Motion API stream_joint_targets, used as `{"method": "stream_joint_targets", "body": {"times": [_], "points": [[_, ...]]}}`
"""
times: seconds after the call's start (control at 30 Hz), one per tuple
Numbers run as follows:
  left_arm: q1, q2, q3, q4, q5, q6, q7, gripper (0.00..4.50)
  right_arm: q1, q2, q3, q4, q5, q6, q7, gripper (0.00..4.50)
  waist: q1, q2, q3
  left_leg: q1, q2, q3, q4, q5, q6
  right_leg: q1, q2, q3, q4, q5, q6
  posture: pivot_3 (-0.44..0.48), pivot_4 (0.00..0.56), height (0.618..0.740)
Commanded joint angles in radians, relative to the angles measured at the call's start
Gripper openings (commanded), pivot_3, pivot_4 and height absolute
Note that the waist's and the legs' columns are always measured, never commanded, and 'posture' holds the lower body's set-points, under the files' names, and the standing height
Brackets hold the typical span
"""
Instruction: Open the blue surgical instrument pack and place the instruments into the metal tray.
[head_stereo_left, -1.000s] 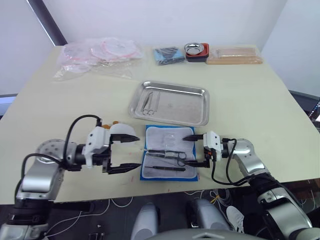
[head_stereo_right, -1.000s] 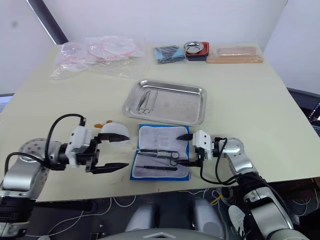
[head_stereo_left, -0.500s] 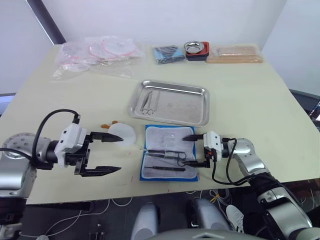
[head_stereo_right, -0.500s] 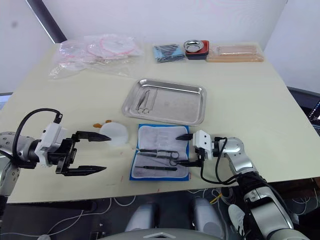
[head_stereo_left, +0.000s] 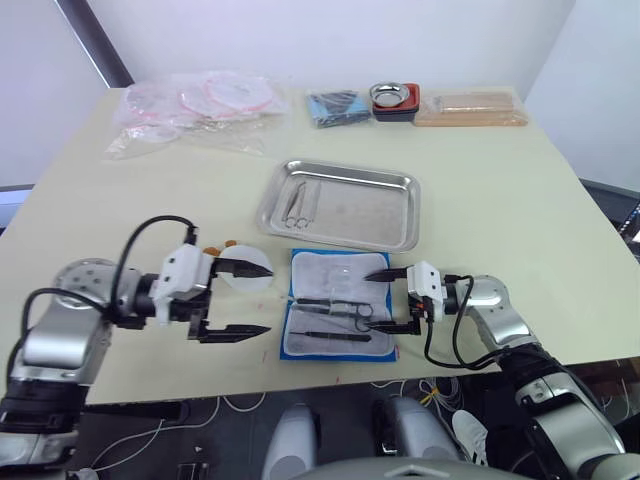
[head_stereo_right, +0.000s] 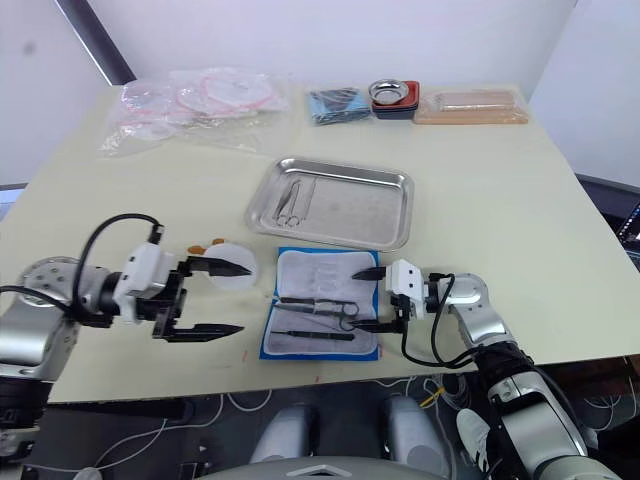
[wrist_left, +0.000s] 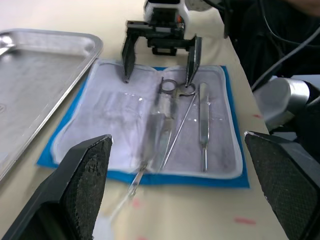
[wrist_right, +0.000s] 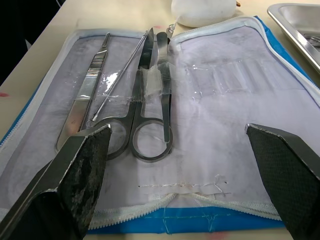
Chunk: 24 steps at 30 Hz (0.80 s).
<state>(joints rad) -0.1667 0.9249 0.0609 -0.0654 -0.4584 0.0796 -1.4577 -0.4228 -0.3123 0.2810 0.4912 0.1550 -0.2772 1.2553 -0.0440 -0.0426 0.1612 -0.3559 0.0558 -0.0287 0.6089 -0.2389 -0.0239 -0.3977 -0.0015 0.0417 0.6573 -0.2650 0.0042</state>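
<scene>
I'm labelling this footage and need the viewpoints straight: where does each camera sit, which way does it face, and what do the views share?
Left and right eye views: on the head, looking forward and down over the table; both arms show, the left gripper and right gripper flanking the open blue surgical instrument pack, the metal tray beyond.
Left wrist view: along its open gripper across the pack toward the right gripper.
Right wrist view: along its open gripper at the instruments in the pack.
Shared: all views show the pack.
</scene>
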Motion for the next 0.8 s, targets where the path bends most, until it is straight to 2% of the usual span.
{"method": "stream_joint_targets", "body": {"times": [0.03,0.1,0.17,0.23,0.27,0.57,0.8], "points": [[-0.056,-0.022,-0.036,0.011,0.035,-0.001,0.021,4.48,0.049,-0.015,0.068,0.137,-0.104,0.037,-0.023,4.5,0.001,0.0,0.0,0.0,0.0,0.0,0.0,0.0,0.0,0.0,0.0,0.0,0.0,0.0,-0.001,0.0,0.15,0.74],[-0.089,-0.041,-0.058,0.035,0.038,0.006,0.012,4.48,0.047,-0.015,0.068,0.138,-0.104,0.037,-0.026,4.5,0.0,0.0,0.0,0.0,0.0,0.0,0.001,0.0,0.0,0.0,0.001,0.0,0.001,0.001,-0.001,0.0,0.15,0.74],[-0.117,-0.056,-0.079,0.062,0.046,0.005,0.001,3.93,0.045,-0.013,0.069,0.138,-0.102,0.038,-0.03,4.5,-0.001,0.0,0.0,0.001,0.0,0.001,0.001,0.0,0.0,0.0,0.002,0.0,0.001,0.001,-0.001,0.0,0.15,0.74],[-0.146,-0.075,-0.107,0.098,0.08,-0.018,0.007,3.62,0.046,-0.01,0.068,0.138,-0.1,0.037,-0.037,4.5,-0.002,0.0,0.0,0.001,-0.001,0.001,0.001,0.0,0.0,0.0,0.002,0.0,0.001,0.001,-0.001,0.0,0.15,0.74],[-0.162,-0.086,-0.13,0.122,0.107,-0.035,0.007,3.02,0.049,-0.009,0.067,0.136,-0.099,0.037,-0.041,4.5,-0.001,0.0,0.0,0.001,-0.001,0.002,0.001,0.0,0.0,0.0,0.003,0.0,0.001,0.001,-0.001,0.0,0.15,0.74],[-0.286,-0.172,-0.226,0.312,0.226,-0.171,-0.016,3.02,0.057,-0.003,0.069,0.13,-0.094,0.039,-0.06,4.5,-0.001,-0.002,-0.001,0.002,-0.001,0.001,0.002,0.0,0.0,0.001,0.007,0.001,0.004,0.002,-0.003,0.0,0.15,0.74],[-0.357,-0.214,-0.255,0.446,0.272,-0.261,-0.042,3.02,0.06,-0.004,0.069,0.131,-0.094,0.036,-0.068,4.5,-0.002,-0.002,-0.001,0.002,-0.001,0.0,0.003,0.0,0.0,0.001,0.013,0.001,0.005,0.003,-0.004,0.0,0.15,0.74]]}}
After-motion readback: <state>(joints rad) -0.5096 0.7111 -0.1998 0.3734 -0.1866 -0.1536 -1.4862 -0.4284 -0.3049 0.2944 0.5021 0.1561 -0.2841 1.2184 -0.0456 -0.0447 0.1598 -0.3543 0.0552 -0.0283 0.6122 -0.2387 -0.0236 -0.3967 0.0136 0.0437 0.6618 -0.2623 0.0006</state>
